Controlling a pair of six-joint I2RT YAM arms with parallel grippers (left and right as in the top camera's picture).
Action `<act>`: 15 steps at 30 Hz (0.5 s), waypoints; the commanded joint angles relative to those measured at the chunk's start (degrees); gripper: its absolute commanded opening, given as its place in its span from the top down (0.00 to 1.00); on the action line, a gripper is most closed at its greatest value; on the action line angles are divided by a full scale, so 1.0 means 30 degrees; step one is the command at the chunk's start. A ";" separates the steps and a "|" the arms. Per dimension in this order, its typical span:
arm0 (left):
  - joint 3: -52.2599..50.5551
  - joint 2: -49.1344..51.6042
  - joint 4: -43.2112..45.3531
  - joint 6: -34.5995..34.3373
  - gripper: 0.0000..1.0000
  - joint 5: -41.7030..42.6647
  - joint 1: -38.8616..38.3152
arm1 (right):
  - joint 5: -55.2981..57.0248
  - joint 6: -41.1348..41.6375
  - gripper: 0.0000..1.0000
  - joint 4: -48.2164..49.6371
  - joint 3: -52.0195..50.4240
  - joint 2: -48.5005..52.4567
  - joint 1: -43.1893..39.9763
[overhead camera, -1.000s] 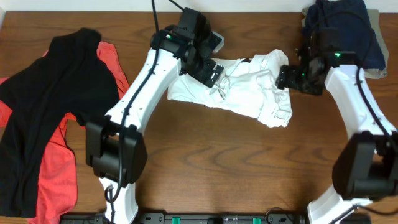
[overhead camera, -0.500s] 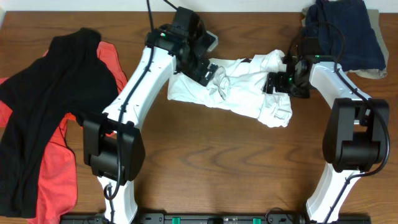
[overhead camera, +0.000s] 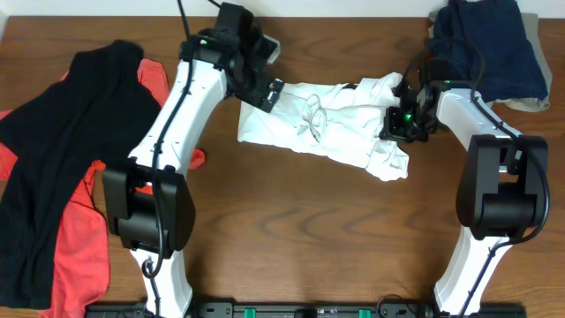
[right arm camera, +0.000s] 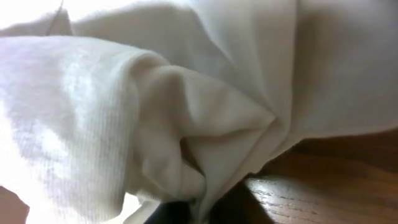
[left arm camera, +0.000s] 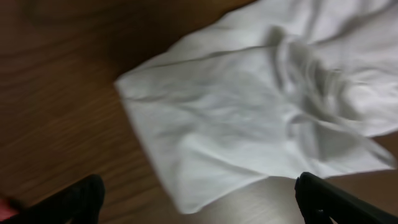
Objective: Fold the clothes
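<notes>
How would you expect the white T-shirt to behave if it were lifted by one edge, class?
Probably floppy: the white T-shirt lies crumpled in soft folds, so it should drape and sag. Likely light, since thin cloth bunches easily at the right gripper. It may drag rather than slide on the wooden table.

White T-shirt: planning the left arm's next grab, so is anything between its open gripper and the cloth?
Nothing visible does. The open left gripper looks straight onto a corner of the white T-shirt.
</notes>
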 commanded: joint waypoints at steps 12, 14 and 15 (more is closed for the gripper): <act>-0.0022 -0.0102 -0.0175 -0.0335 0.01 -0.1515 0.4422 | -0.0408 -0.1042 0.99 -0.3585 0.0758 -0.5005 -0.4371; -0.0022 -0.0102 -0.0255 -0.0328 0.00 -0.1515 0.4787 | -0.0401 -0.1450 0.99 -0.4517 0.1115 -0.5756 -0.4707; -0.0022 -0.0102 -0.0270 -0.0328 0.01 -0.1515 0.4918 | -0.0379 -0.1596 0.99 -0.4896 0.1326 -0.6011 -0.4772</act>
